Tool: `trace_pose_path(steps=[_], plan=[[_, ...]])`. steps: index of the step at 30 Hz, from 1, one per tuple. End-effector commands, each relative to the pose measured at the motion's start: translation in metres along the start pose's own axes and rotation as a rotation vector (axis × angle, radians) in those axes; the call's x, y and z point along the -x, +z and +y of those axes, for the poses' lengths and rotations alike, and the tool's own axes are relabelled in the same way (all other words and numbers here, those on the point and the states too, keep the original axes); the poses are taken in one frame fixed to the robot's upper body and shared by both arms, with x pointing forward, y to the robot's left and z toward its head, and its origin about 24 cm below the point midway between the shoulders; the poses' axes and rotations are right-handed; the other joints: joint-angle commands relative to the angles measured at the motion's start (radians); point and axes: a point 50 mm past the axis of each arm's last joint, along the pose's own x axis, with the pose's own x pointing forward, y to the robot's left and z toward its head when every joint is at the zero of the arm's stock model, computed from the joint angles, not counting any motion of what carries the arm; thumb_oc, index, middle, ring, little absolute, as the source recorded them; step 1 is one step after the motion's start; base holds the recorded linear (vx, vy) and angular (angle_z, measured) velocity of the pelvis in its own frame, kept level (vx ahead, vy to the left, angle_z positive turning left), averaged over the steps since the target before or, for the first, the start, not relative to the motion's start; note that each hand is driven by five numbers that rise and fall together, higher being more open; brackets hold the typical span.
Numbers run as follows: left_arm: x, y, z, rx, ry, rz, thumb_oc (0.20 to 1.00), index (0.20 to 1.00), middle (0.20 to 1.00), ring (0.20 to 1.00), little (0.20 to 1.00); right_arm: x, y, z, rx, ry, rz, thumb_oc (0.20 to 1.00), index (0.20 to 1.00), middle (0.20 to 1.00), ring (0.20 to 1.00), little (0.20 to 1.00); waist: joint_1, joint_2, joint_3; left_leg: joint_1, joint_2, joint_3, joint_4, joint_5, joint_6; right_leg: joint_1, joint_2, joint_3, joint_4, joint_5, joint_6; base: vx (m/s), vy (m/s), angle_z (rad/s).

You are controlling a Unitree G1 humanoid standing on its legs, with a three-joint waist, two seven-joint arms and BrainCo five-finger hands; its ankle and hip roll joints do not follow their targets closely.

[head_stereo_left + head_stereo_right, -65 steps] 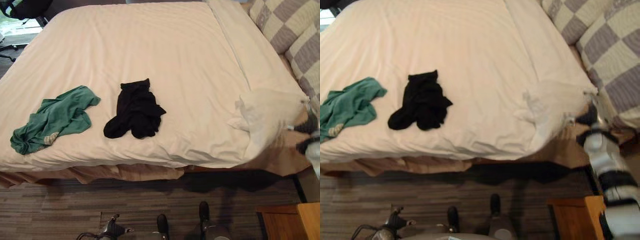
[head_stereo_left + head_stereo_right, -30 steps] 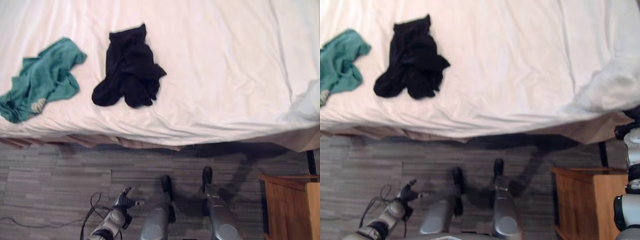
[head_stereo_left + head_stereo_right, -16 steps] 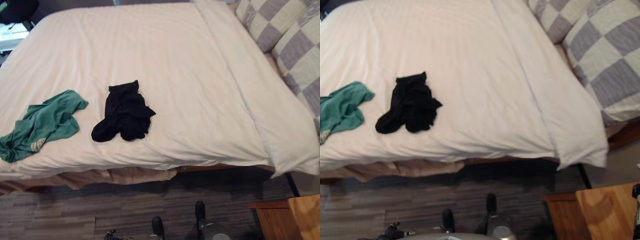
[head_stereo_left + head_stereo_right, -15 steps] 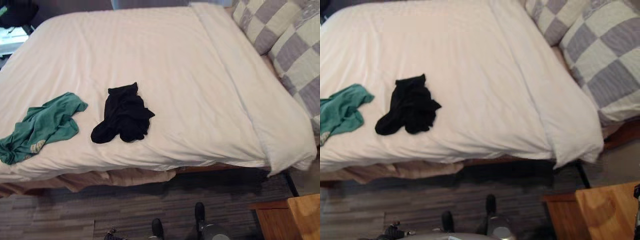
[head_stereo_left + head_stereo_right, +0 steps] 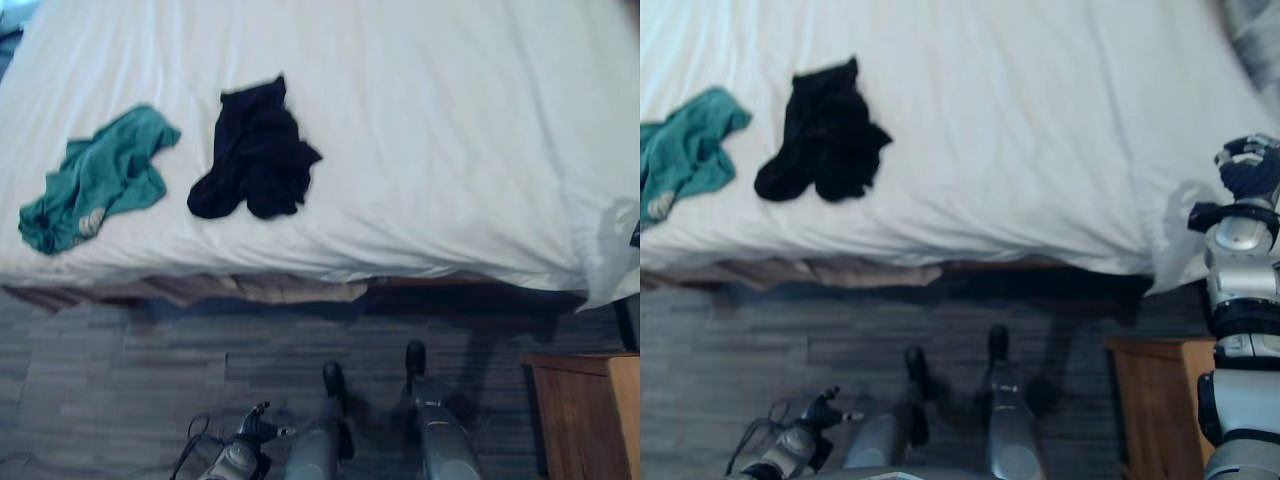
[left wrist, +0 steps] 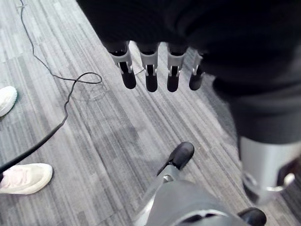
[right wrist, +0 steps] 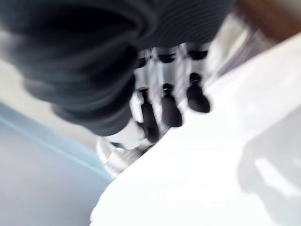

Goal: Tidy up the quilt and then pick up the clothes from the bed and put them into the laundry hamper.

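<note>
The right robot hand (image 5: 1246,170) hangs just off the near right corner of the white quilt (image 5: 430,130), its fingers (image 7: 169,110) nearly closed over the white cloth and holding nothing, with a wooden nightstand (image 5: 585,410) on the floor below it. The left robot hand (image 5: 822,412) hangs low over the grey floor (image 6: 108,127), well away from the bed, fingers (image 6: 149,70) straight and empty. Far to the right hand's left, the black garment (image 5: 255,155) and, beyond it, the green shirt (image 5: 95,185) lie crumpled on the quilt near its front edge.
</note>
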Motion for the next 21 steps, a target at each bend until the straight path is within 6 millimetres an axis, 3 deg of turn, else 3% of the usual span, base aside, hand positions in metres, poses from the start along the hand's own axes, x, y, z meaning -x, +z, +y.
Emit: trace_pose_path(steps=[1, 2, 3, 4, 5, 6, 7, 8, 9, 11, 12, 14, 15, 16, 17, 18, 20, 21], plan=[[-0.006, 0.029, 0.032, 0.097, 0.135, -0.088, 1.0, 1.0, 1.0, 1.0, 1.0, -0.004, -0.009, -0.025, -0.173, -0.183, 0.06, 0.2, 0.2, 0.2, 0.2, 0.2, -0.015, -0.034, 0.089, -0.005, 0.064, -0.042, 0.08, 0.032, -0.083, -0.022, -0.084, 0.028, 0.138, -0.067, 0.075, -0.09, -0.005, 0.01], [-0.006, 0.029, 0.032, 0.096, 0.136, -0.088, 1.0, 1.0, 1.0, 1.0, 1.0, -0.004, -0.009, -0.025, -0.174, -0.184, 0.06, 0.2, 0.2, 0.2, 0.2, 0.2, -0.015, -0.035, 0.087, -0.012, 0.063, -0.042, 0.083, 0.035, -0.082, -0.027, -0.085, 0.029, 0.138, -0.063, 0.074, -0.16, -0.023, 0.02], [-0.007, 0.041, 0.038, 0.117, 0.159, -0.121, 1.0, 1.0, 1.0, 1.0, 1.0, 0.011, -0.047, -0.02, -0.162, -0.185, 0.199, 0.2, 0.2, 0.2, 0.2, 0.2, -0.019, -0.032, 0.117, -0.058, 0.057, -0.049, 0.147, 0.01, -0.078, -0.069, -0.085, 0.03, 0.19, -0.084, 0.069, -0.1, -0.02, -0.04], [-0.007, 0.041, 0.039, 0.116, 0.16, -0.121, 1.0, 1.0, 1.0, 1.0, 1.0, 0.012, -0.047, -0.02, -0.164, -0.186, 0.2, 0.2, 0.2, 0.2, 0.2, 0.2, -0.018, -0.034, 0.115, -0.065, 0.056, -0.049, 0.15, 0.012, -0.077, -0.075, -0.086, 0.03, 0.19, -0.08, 0.069, -0.14, -0.034, -0.07], [-0.008, 0.049, 0.044, 0.118, 0.184, -0.136, 1.0, 1.0, 1.0, 1.0, 1.0, 0.036, -0.086, -0.013, -0.154, -0.181, 0.343, 0.2, 0.2, 0.2, 0.2, 0.2, -0.025, -0.035, 0.133, -0.097, 0.051, -0.056, 0.207, -0.016, -0.076, -0.1, -0.088, 0.028, 0.232, -0.096, 0.065, -0.07, -0.015, -0.06], [-0.008, 0.049, 0.045, 0.117, 0.186, -0.136, 1.0, 1.0, 1.0, 1.0, 1.0, 0.037, -0.086, -0.013, -0.155, -0.182, 0.344, 0.2, 0.2, 0.2, 0.2, 0.2, -0.025, -0.037, 0.131, -0.102, 0.05, -0.057, 0.209, -0.012, -0.075, -0.104, -0.089, 0.028, 0.23, -0.092, 0.064, -0.07, -0.022, -0.02], [-0.008, 0.05, 0.047, 0.116, 0.194, -0.135, 1.0, 1.0, 1.0, 1.0, 1.0, 0.056, -0.111, -0.009, -0.146, -0.176, 0.437, 0.2, 0.2, 0.2, 0.2, 0.2, -0.028, -0.039, 0.135, -0.112, 0.051, -0.061, 0.237, -0.031, -0.075, -0.112, -0.091, 0.026, 0.254, -0.106, 0.063, -0.05, 0.005, 0.12], [-0.008, 0.053, 0.048, 0.113, 0.205, -0.135, 1.0, 1.0, 1.0, 1.0, 1.0, 0.097, -0.153, -0.006, -0.142, -0.183, 0.613, 0.2, 0.2, 0.2, 0.2, 0.2, -0.039, -0.046, 0.133, -0.123, 0.053, -0.069, 0.283, -0.059, -0.071, -0.114, -0.096, 0.019, 0.282, -0.12, 0.059, -0.04, 0.005, 0.2], [-0.008, 0.052, 0.048, 0.112, 0.205, -0.134, 1.0, 1.0, 1.0, 1.0, 1.0, 0.097, -0.153, -0.006, -0.142, -0.183, 0.614, 0.2, 0.2, 0.2, 0.2, 0.2, -0.038, -0.046, 0.132, -0.124, 0.053, -0.07, 0.285, -0.06, -0.071, -0.115, -0.096, 0.019, 0.283, -0.121, 0.059, -0.03, 0.034, 0.24], [-0.009, 0.053, 0.045, 0.116, 0.204, -0.131, 1.0, 1.0, 1.0, 1.0, 1.0, 0.141, -0.187, -0.003, -0.13, -0.166, 0.778, 0.2, 0.2, 0.2, 0.2, 0.2, -0.048, -0.056, 0.126, -0.105, 0.056, -0.074, 0.3, -0.081, -0.066, -0.095, -0.098, 0.015, 0.29, -0.124, 0.059, 0.01, 0.069, 0.1], [-0.009, 0.053, 0.041, 0.12, 0.195, -0.13, 1.0, 1.0, 1.0, 1.0, 1.0, 0.178, -0.208, 0.004, -0.077, -0.094, 0.897, 0.2, 0.2, 0.2, 0.2, 0.2, -0.054, -0.068, 0.117, -0.069, 0.054, -0.073, 0.275, -0.088, -0.062, -0.057, -0.102, 0.006, 0.26, -0.115, 0.066, 0.03, 0.094, 0.03], [-0.009, 0.05, 0.037, 0.114, 0.183, -0.119, 1.0, 1.0, 1.0, 1.0, 1.0, 0.207, -0.221, 0.009, -0.017, -0.008, 0.981, 0.2, 0.2, 0.2, 0.2, 0.2, -0.059, -0.084, 0.104, -0.013, 0.048, -0.069, 0.245, -0.089, -0.055, 0.006, -0.107, -0.003, 0.21, -0.096, 0.073, 0.01, 0.105, 0.02], [-0.009, 0.05, 0.038, 0.114, 0.184, -0.119, 1.0, 1.0, 1.0, 1.0, 1.0, 0.208, -0.221, 0.009, -0.017, -0.007, 0.982, 0.2, 0.2, 0.2, 0.2, 0.2, -0.06, -0.085, 0.105, -0.012, 0.046, -0.069, 0.24, -0.084, -0.054, 0.008, -0.108, -0.003, 0.204, -0.091, 0.073, 0.05, 0.136, -0.02], [-0.009, 0.045, 0.032, 0.094, 0.164, -0.101, 1.0, 1.0, 1.0, 1.0, 1.0, 0.246, -0.235, 0.011, 0.054, 0.098, 1.078, 1.0, 1.0, 1.0, 1.0, 1.0, -0.061, -0.104, 0.079, 0.06, 0.031, -0.067, 0.197, -0.09, -0.042, 0.085, -0.117, -0.007, 0.139, -0.062, 0.086, 0.09, 0.165, -0.01], [-0.009, 0.042, 0.029, 0.078, 0.148, -0.091, 1.0, 1.0, 1.0, 1.0, 1.0, 0.262, -0.239, 0.013, 0.078, 0.15, 1.119, 1.0, 1.0, 1.0, 1.0, 1.0, -0.061, -0.111, 0.06, 0.099, 0.02, -0.064, 0.16, -0.086, -0.037, 0.117, -0.121, -0.008, 0.107, -0.045, 0.096, 0.09, 0.165, 0.01], [-0.009, 0.042, 0.029, 0.078, 0.149, -0.091, 1.0, 1.0, 1.0, 1.0, 1.0, 0.262, -0.239, 0.013, 0.078, 0.15, 1.119, 1.0, 1.0, 1.0, 1.0, 1.0, -0.061, -0.113, 0.059, 0.099, 0.018, -0.063, 0.156, -0.081, -0.036, 0.117, -0.122, -0.008, 0.104, -0.041, 0.096, 0.05, 0.162, -0.01], [-0.008, 0.031, 0.024, 0.053, 0.127, -0.051, 1.0, 1.0, 1.0, 1.0, 1.0, 0.292, -0.246, 0.013, 0.144, 0.246, 1.189, 1.0, 1.0, 1.0, 1.0, 1.0, -0.054, -0.125, 0.019, 0.154, -0.003, -0.065, 0.093, -0.069, -0.028, 0.159, -0.131, -0.012, 0.06, -0.007, 0.115, 0.05, 0.188, -0.08], [-0.007, 0.017, 0.023, 0.038, 0.119, -0.002, 1.0, 1.0, 1.0, 1.0, 1.0, 0.321, -0.249, 0.018, 0.22, 0.384, 1.251, 1.0, 1.0, 1.0, 1.0, 1.0, -0.048, -0.139, -0.018, 0.208, -0.011, -0.061, 0.01, -0.038, -0.026, 0.179, -0.143, -0.013, 0.044, 0.066, 0.153, 0.05, 0.166, -0.07]])
